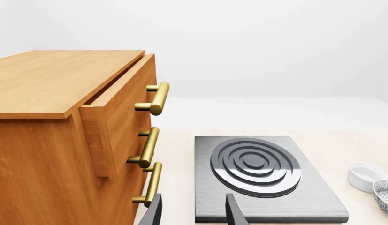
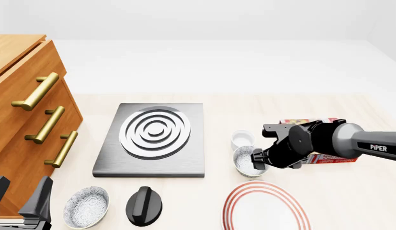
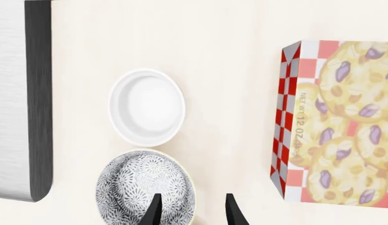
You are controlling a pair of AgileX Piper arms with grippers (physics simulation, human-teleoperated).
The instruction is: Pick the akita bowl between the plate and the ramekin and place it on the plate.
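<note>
Round speckled bowl (image 2: 246,160) sits upright on the pale table (image 2: 351,191), between smooth white ramekin (image 2: 243,140) and flat red-ringed plate (image 2: 266,207). Right gripper (image 3: 192,212) hovers over its rim, fingers apart. Left gripper (image 1: 192,213) open, idle.

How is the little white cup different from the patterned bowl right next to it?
The cup is plain white inside; the bowl is covered in fine grey-black pattern. The cup looks a little smaller than the bowl. The right gripper hangs over the bowl's edge, not over the cup. Both are round, empty and upright on the table.
</note>
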